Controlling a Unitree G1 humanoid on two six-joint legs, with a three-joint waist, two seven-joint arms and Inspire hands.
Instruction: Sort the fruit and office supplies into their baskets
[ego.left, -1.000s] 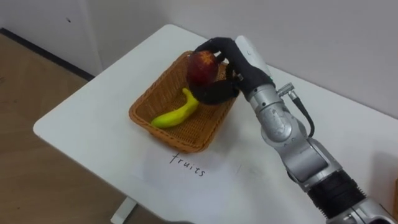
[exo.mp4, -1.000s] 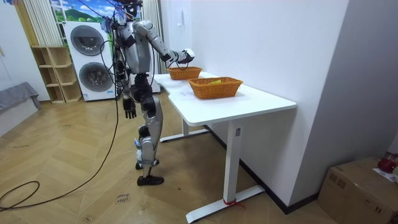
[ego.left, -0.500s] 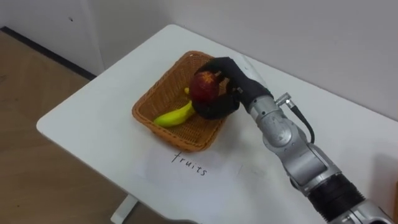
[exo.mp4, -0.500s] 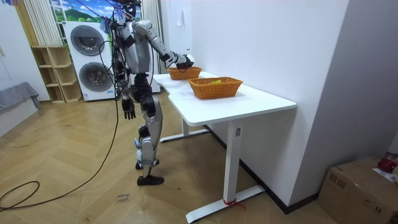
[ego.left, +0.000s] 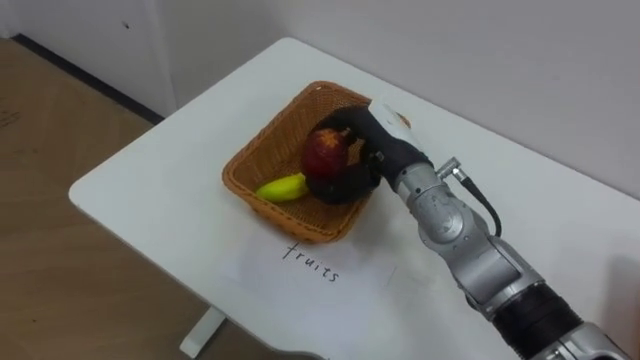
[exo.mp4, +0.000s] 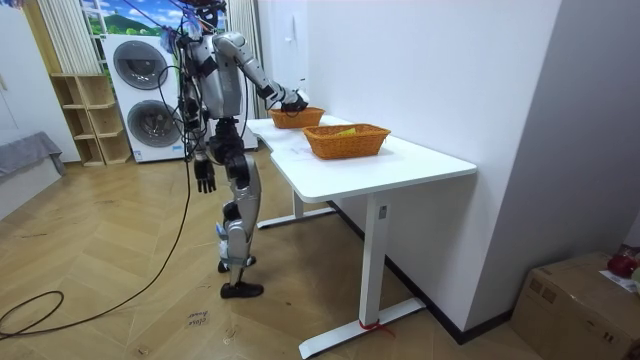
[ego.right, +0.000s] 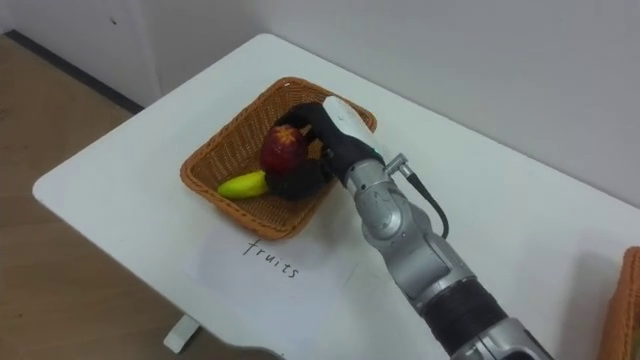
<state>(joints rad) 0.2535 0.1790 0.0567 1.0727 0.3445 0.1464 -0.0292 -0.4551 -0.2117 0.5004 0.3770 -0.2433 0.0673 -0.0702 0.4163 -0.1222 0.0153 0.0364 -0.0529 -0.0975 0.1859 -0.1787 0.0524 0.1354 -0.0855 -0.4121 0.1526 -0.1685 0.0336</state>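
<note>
Since a second ago the round red apple (ego.left: 323, 153) has been brought down from above the rim and into the brown woven wicker basket (ego.left: 262, 137), and it is held there by the right hand (ego.left: 365, 150), whose dark fingers are curled tightly round it. Nearest on the white table (ego.left: 170, 190), a white sheet of paper with handwriting (ego.left: 310, 262) lies just in front of the basket's near wall. Beyond that wall a yellow banana (ego.left: 282, 187) rests on the basket floor, and the apple is seen just to its right and slightly farther back, touching or almost touching it. Whether the apple already bears on the floor cannot be told. The step in hand is judged to be the release. It is best done by lowering the apple until it is seated beside the banana rather than on it. The fingers should be spread only then, since a round fruit would roll if dropped. The hand should then be lifted straight up, clear of the far rim, so that the light basket is not dragged. The left hand (exo.mp4: 205, 178) hangs at the robot's side in the room view.
</note>
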